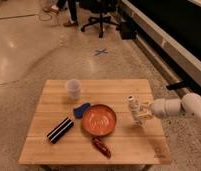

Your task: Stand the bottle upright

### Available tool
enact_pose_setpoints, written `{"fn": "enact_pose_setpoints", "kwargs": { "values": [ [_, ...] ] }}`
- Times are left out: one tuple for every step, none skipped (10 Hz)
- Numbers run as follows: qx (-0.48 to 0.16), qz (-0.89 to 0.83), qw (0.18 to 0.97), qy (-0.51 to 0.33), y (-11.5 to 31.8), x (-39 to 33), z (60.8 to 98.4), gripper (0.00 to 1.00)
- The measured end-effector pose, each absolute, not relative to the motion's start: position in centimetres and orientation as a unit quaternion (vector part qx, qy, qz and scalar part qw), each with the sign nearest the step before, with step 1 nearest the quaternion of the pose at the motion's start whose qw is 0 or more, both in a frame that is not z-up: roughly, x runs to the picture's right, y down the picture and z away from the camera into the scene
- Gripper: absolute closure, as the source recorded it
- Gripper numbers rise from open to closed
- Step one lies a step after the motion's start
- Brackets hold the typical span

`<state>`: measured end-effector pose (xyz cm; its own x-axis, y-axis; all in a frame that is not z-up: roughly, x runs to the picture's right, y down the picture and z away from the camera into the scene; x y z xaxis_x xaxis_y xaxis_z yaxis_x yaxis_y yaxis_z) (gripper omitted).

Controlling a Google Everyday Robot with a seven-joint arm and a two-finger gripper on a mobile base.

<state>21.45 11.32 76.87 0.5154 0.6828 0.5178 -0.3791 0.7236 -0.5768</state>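
The small white bottle (134, 109) with a round white cap stands nearly upright, leaning a little to the left, near the right edge of the wooden table (119, 90). It is to the right of the orange plate (99, 120). My gripper (143, 115) reaches in from the right on a white arm (174, 107) and is closed around the bottle's lower body.
A translucent plastic cup (73, 89) stands at the back left. A blue object (81, 109), a black bar with a white stripe (60, 130) and a red pepper-like item (100, 146) lie around the plate. An office chair (101, 20) stands on the floor behind.
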Motion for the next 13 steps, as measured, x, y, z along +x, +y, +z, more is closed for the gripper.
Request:
{"fn": "enact_pose_setpoints", "kwargs": {
  "values": [
    [-0.197,0.323,0.843,-0.383,11.5,21.7,77.0,1.0],
    [-0.192,0.335,0.837,-0.388,11.8,22.0,77.1,1.0],
    [-0.188,0.347,0.83,-0.394,12.1,22.2,77.2,1.0],
    [-0.185,0.356,0.825,-0.399,12.4,22.3,77.3,1.0],
    [-0.183,0.364,0.819,-0.404,12.6,22.4,77.3,1.0],
    [-0.18,0.372,0.814,-0.409,12.7,22.5,77.4,1.0],
    [-0.176,0.38,0.808,-0.414,12.7,22.6,77.4,1.0],
    [-0.174,0.385,0.804,-0.418,12.8,22.7,77.4,1.0],
    [-0.171,0.391,0.797,-0.427,12.9,22.6,77.4,1.0],
    [-0.169,0.394,0.793,-0.433,13.1,22.5,77.4,1.0],
    [-0.168,0.396,0.79,-0.437,13.3,22.4,77.4,1.0],
    [-0.166,0.398,0.786,-0.442,13.4,22.3,77.5,1.0],
    [-0.162,0.402,0.781,-0.45,13.6,22.3,77.6,1.0]
  ]
}}
